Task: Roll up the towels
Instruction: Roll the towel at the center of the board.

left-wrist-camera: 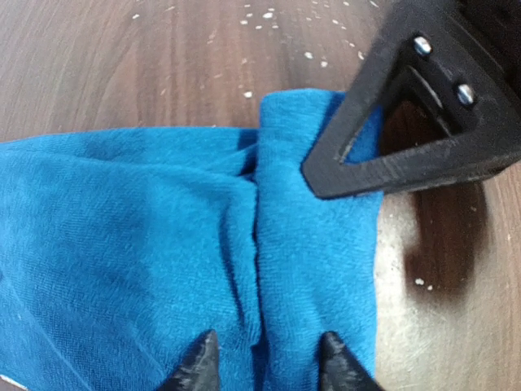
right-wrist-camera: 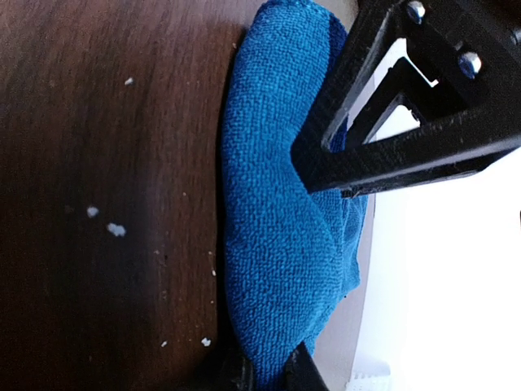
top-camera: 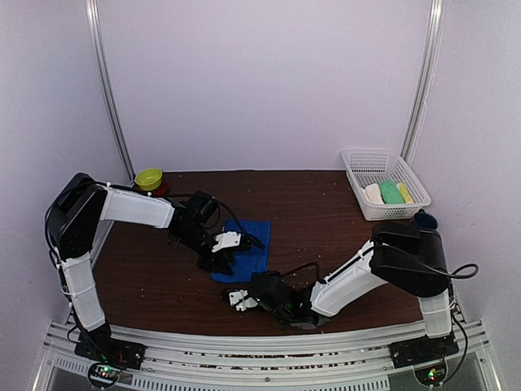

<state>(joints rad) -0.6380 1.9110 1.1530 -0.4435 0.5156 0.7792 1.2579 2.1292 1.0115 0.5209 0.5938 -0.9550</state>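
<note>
Over at the upper left of the top view, a yellow-green bowl (top-camera: 148, 177) sits on the dark wooden worktop (top-camera: 326, 212) by the back wall. Right of it, around the middle of the frame, the left hand (top-camera: 221, 251) rests over the left edge of the blue towel (top-camera: 252, 240), which lies on the worktop, spread flat with one edge folded over. In the left wrist view its fingertips (left-wrist-camera: 199, 365) stand spread, one on each side of a raised fold that runs up the cloth; they press into the towel but do not close on it.

Just below the towel's near edge in the top view, the right hand (top-camera: 238, 300) reaches in from the lower right. Its wrist view shows the towel's edge rounded and humped on the wood, with a strip of blue cloth pinched between the two narrowly set fingertips (right-wrist-camera: 297, 371) at the bottom of the frame.

At the upper right, a white mesh basket (top-camera: 351, 175) holds a white, a green and a yellow thing; I cannot tell what they are.
</note>
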